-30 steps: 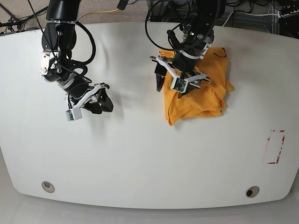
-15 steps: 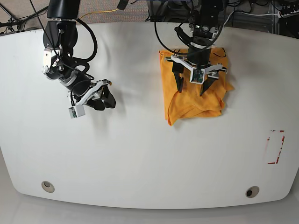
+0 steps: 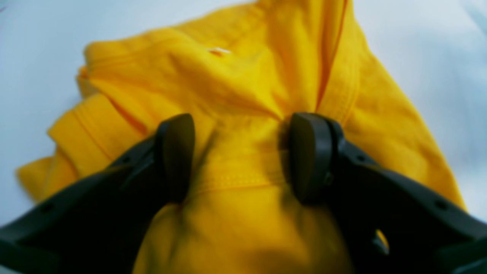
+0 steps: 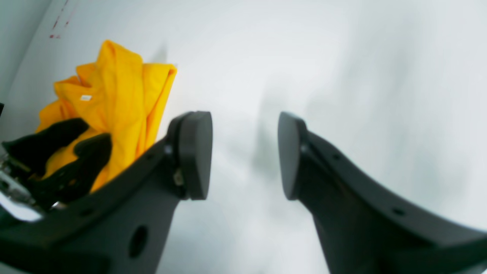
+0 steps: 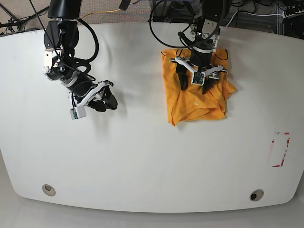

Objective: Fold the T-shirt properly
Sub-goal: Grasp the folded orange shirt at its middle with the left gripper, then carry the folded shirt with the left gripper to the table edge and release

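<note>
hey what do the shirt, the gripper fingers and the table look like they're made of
T-shirt: soft knit fabric, probably cotton; it creases and shows stitched hems. Left gripper fingers: matte black plastic, likely moulded or printed, with smooth rounded pads. Table: smooth white top, faintly glossy, maybe laminate.

The white, rounded-edge table (image 5: 152,156) fills most of the frame. In the upper right, a crumpled orange-yellow cotton T-shirt (image 5: 190,102) lies bunched on the surface. The left gripper (image 5: 194,88), black with a small green board on its body, points down onto the shirt's upper part, fingers apart. In the upper left, the right gripper (image 5: 108,97) hangs over bare table, well apart from the shirt. A red rectangular outline (image 5: 279,149) marks the right edge. Two round fittings (image 5: 48,190) sit near the bottom edge.
</note>
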